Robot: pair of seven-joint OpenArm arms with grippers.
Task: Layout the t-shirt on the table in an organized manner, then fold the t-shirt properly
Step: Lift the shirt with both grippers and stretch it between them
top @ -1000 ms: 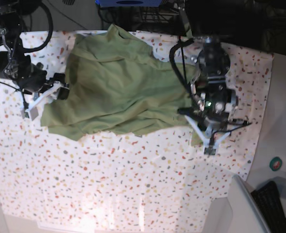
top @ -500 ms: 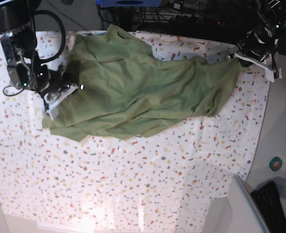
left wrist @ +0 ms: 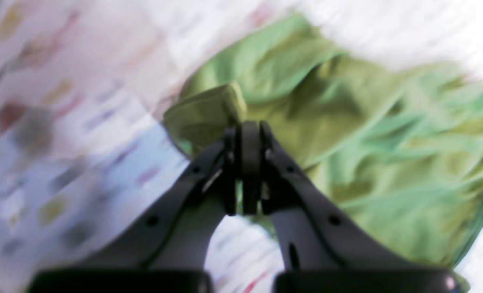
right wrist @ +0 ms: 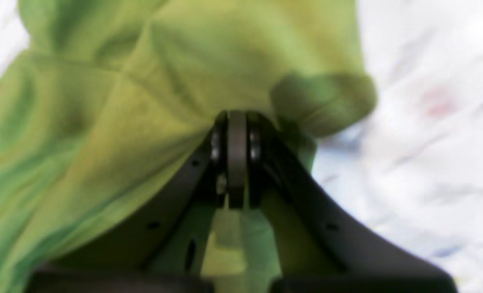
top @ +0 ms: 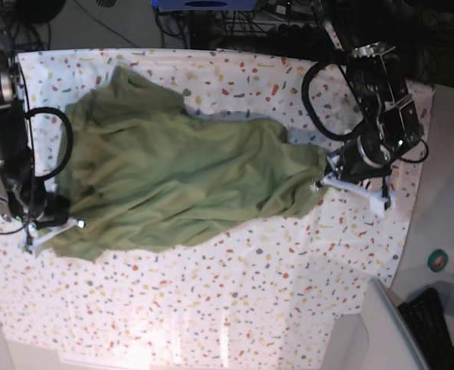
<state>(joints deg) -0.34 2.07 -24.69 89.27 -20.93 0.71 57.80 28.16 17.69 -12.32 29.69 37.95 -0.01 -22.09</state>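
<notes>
The olive-green t-shirt point(top: 180, 177) lies stretched and wrinkled across the far half of the speckled table point(top: 211, 308). My left gripper point(top: 327, 179) is at the shirt's right end and is shut on its edge. In the left wrist view the left gripper point(left wrist: 247, 130) pinches a fold of the t-shirt point(left wrist: 347, 122) over the table point(left wrist: 62, 122). My right gripper point(top: 55, 227) is at the shirt's front left corner. In the right wrist view the right gripper point(right wrist: 236, 118) is shut on the t-shirt point(right wrist: 144, 81). The neck tag is hidden.
Plain grey-white surface runs along the table's right side, with a round green object point(top: 438, 260) and a keyboard point(top: 435, 327) on it. A pale bin corner point(top: 381, 331) stands at the front right. Dark equipment and cables line the far edge.
Both arms moved, the left with the shirt in its grip. The left gripper came in from the far right corner toward the middle right. The right gripper moved toward the front. The shirt shifted left and forward.
</notes>
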